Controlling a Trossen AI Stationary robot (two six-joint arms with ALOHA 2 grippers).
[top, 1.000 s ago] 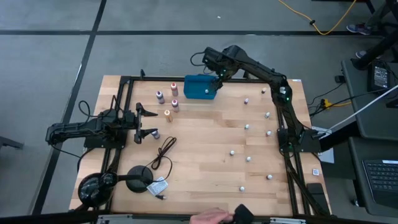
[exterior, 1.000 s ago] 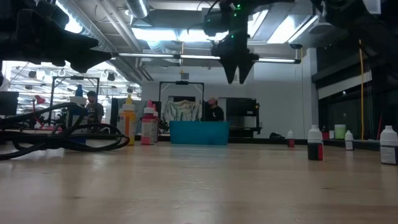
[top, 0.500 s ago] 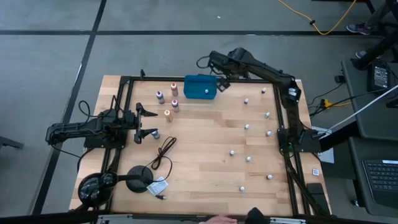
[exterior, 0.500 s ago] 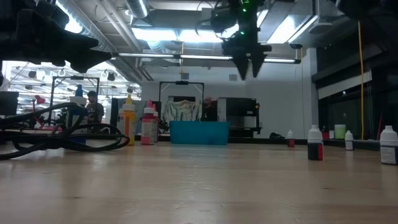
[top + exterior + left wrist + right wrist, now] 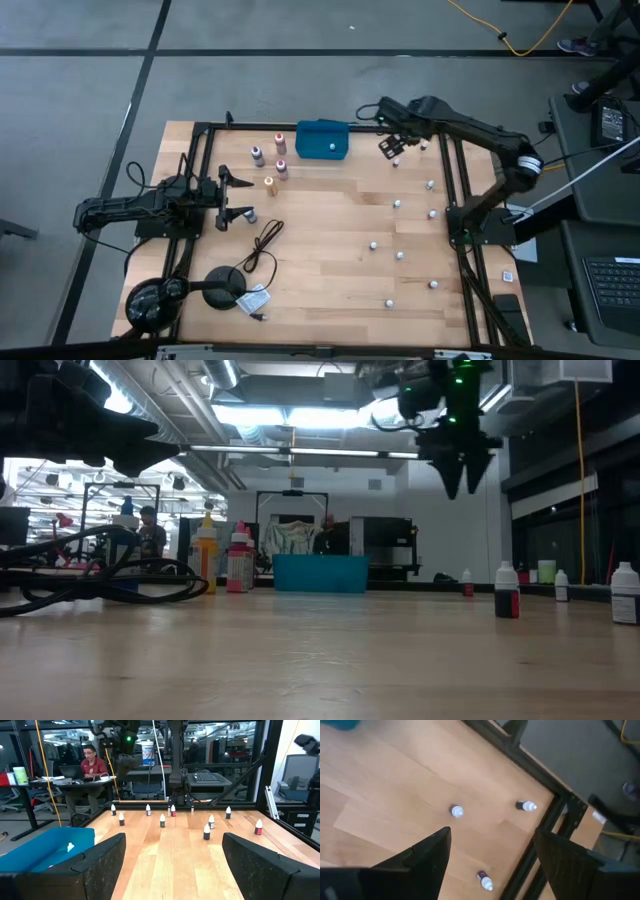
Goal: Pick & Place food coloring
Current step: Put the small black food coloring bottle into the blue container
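Small whitish-capped food coloring bottles stand scattered over the right half of the table, one of them (image 5: 396,161) just near of my right gripper (image 5: 392,146). Larger coloured bottles (image 5: 269,184) stand left of centre. One white bottle (image 5: 332,147) lies inside the teal tray (image 5: 312,131). My right gripper (image 5: 460,485) hangs high above the table, open and empty; its wrist view shows three bottles below, all standing (image 5: 457,811). My left gripper (image 5: 238,197) waits open at the left side, level with the table, facing across the table.
A black cable (image 5: 264,245) and a black round-based stand (image 5: 228,284) lie at the near left. A black frame rail (image 5: 448,170) runs along the table's right side. Bare wood lies in the middle of the table (image 5: 330,220). People sit in the room beyond.
My right gripper has swung from above the teal tray toward the table's right edge, staying high and open, and now hangs over the far-right bottles. A person's hand at the table's near edge has withdrawn.
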